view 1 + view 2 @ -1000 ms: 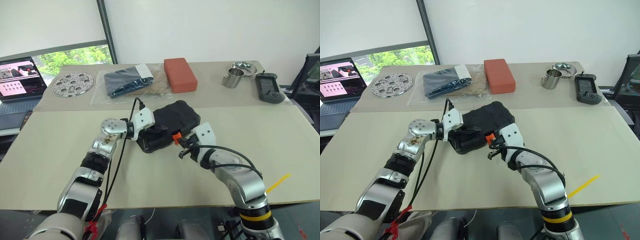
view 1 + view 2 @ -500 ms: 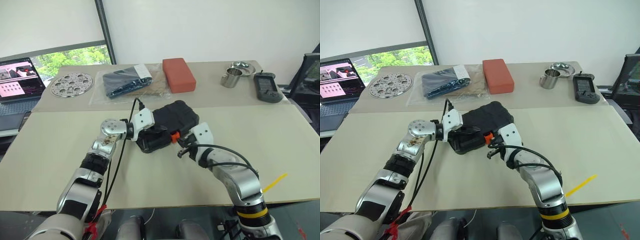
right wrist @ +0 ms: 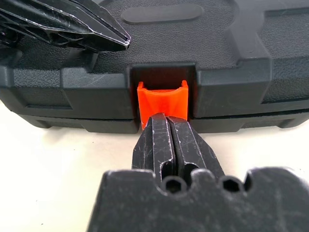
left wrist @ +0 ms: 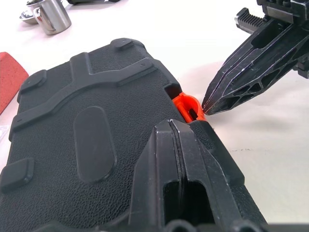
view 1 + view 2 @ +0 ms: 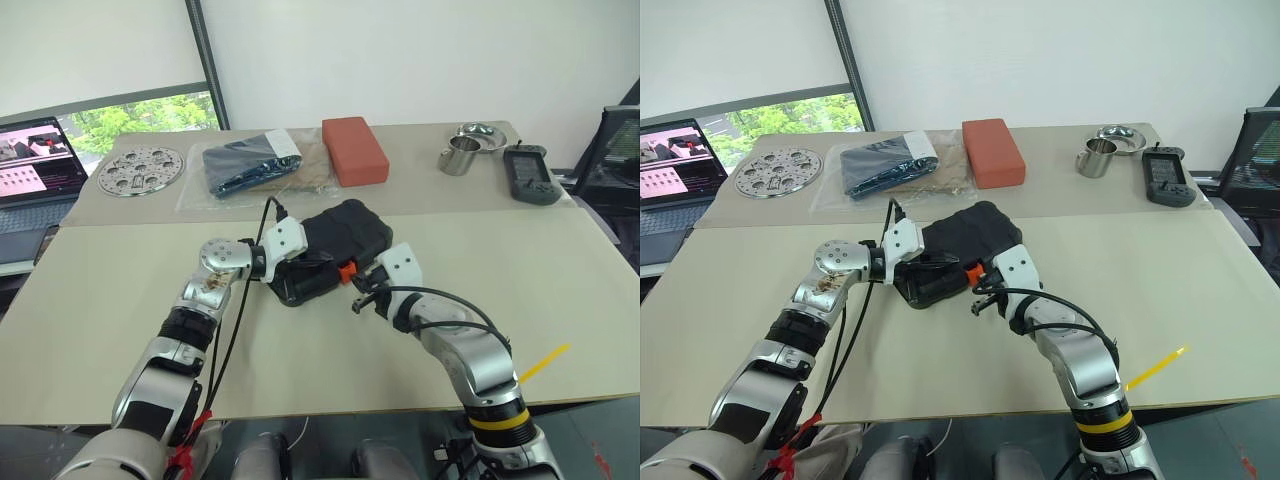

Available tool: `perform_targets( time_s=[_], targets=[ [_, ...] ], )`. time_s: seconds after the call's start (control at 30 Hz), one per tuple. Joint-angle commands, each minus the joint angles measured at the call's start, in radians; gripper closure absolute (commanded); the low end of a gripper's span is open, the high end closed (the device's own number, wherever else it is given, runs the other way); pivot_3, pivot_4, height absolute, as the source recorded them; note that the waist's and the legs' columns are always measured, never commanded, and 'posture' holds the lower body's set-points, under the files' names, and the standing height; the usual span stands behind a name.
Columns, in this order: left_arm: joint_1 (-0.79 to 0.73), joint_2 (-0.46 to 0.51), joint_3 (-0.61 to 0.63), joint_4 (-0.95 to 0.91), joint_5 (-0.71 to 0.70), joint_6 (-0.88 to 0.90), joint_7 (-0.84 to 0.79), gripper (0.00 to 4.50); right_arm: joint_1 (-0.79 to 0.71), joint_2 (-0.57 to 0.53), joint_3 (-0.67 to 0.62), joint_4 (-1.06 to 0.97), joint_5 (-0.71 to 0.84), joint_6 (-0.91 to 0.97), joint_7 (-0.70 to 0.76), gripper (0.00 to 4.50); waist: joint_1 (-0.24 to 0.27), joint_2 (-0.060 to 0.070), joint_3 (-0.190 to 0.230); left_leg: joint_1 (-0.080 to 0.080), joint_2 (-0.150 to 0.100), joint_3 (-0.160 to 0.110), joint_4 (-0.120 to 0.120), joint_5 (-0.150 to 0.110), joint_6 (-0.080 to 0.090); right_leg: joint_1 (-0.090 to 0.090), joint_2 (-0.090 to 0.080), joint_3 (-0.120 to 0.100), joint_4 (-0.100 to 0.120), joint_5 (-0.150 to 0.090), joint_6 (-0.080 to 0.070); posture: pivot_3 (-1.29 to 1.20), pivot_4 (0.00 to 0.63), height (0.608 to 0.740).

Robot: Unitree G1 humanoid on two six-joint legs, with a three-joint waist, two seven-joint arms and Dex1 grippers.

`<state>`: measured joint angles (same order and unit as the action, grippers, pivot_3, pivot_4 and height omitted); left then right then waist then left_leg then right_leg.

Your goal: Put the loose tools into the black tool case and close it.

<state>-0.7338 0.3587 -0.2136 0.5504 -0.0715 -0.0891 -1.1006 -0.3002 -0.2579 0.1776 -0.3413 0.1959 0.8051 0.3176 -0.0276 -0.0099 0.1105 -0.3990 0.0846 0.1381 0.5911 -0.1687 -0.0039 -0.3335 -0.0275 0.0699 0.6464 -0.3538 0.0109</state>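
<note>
Right wrist view: right gripper (image 3: 165, 121) pressed together, tip vs orange latch (image 3: 162, 99) (left gripper (image 4: 170, 126) likewise, atop black tool case (image 4: 91, 140)).

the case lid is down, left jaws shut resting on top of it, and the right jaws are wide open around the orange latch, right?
Not quite. The right gripper is shut, not wide open: the right wrist view shows its jaws pressed together, tips at the orange latch. The rest holds: the black tool case has its lid down, and the left gripper rests shut on top of it.
</note>
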Motion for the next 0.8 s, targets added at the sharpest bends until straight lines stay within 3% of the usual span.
perform_targets(
  time_s=[0.03,0.8],
  targets=[
    [0.046,-0.012,-0.044,0.039,0.035,0.027,-0.011,4.5,-0.027,0.015,0.007,-0.004,-0.009,-0.039,0.001,4.46,0.0,0.0,0.0,0.0,0.0,0.0,0.0,0.0,0.0,0.0,0.0,0.0,0.0,0.0,0.0,0.0,0.15,0.74],
    [0.062,-0.02,-0.046,0.029,0.035,0.03,-0.005,4.5,-0.068,0.047,0.019,0.071,-0.041,-0.069,0.011,4.46,-0.01,0.0,0.0,0.0,0.0,0.0,0.0,0.0,0.0,0.0,0.0,0.0,0.0,0.0,0.0,0.0,0.15,0.74]
  ],
)
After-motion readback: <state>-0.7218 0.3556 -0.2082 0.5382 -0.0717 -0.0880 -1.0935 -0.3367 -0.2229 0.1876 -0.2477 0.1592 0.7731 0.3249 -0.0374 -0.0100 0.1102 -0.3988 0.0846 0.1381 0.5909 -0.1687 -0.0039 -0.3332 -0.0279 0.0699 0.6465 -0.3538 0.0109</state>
